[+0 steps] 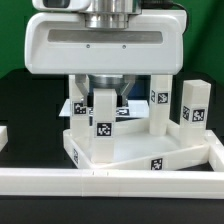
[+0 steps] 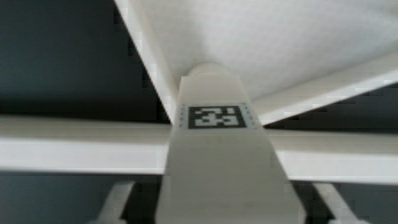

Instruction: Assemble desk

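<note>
The white tray-like tabletop point(image 1: 140, 152) lies tilted against the front rail; it also shows in the wrist view point(image 2: 267, 45). A white tagged leg point(image 1: 101, 128) stands upright on its near corner, and the same leg point(image 2: 219, 150) fills the middle of the wrist view. My gripper point(image 1: 100, 100) hangs straight over this leg, and in the wrist view the gripper point(image 2: 222, 192) has a finger on each side of it. The fingers' dark pads press against the leg, and the gripper is closed on it. Three more tagged legs point(image 1: 160, 102) point(image 1: 194, 110) point(image 1: 78, 103) stand behind.
A long white border rail point(image 1: 110, 182) runs across the front and turns back at the exterior view's right point(image 1: 214, 150). It crosses the wrist view point(image 2: 80, 138) behind the leg. The table surface is black.
</note>
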Available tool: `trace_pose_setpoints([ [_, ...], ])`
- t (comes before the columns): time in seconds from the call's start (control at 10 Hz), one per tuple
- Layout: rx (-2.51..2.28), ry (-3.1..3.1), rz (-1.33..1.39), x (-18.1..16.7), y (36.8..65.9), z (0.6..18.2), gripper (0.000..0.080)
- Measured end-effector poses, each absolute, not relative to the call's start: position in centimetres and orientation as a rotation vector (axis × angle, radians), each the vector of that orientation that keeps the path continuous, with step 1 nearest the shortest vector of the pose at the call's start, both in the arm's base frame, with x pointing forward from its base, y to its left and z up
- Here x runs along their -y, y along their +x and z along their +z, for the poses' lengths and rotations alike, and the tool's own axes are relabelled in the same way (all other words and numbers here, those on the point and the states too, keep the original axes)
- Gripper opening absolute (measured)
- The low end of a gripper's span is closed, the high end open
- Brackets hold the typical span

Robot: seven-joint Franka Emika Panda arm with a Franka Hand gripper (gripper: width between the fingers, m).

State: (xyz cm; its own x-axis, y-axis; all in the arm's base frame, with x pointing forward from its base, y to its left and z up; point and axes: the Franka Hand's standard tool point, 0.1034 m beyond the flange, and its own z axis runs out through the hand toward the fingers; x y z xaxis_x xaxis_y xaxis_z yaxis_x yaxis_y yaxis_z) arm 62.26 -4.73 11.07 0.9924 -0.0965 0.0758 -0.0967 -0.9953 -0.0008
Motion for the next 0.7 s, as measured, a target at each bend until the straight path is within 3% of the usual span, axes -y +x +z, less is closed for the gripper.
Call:
trace_pose_setpoints([
  [0.7, 1.314, 2.91, 0.103, 4.62, 62.24, 10.89, 0.029],
])
